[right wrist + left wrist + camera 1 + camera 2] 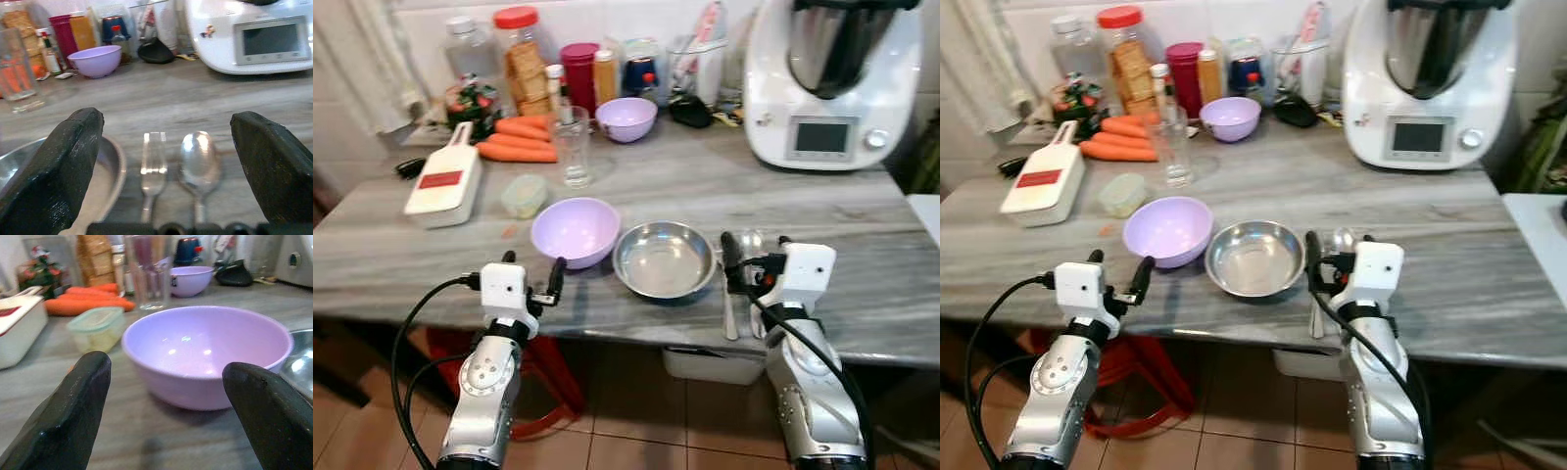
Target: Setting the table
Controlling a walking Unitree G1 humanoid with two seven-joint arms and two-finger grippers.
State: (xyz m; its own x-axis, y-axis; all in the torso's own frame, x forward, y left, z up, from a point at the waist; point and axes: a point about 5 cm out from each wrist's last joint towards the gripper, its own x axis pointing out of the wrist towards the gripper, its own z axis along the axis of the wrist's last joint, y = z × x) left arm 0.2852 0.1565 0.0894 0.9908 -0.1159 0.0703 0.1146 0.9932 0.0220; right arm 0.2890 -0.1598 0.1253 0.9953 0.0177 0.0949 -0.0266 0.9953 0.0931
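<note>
The shiny metal fork (152,169) and steel spoon (198,164) lie at the bench's front edge beside the round steel bowl (663,258). Your right pincer (754,250) gapes over them, released; the left pincer (530,276) is released too. Lower, then close.

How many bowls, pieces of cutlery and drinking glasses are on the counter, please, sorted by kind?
Purple bowls: 2, one near the front, one at the back
Steel bowl: 1
Fork: 1
Spoon: 1
Drinking glass: 1
Total: 6

A home kitchen: tiled wall, marble counter (862,211) with a food processor (832,78), jars (521,57) and carrots (517,140) along its back edge.
</note>
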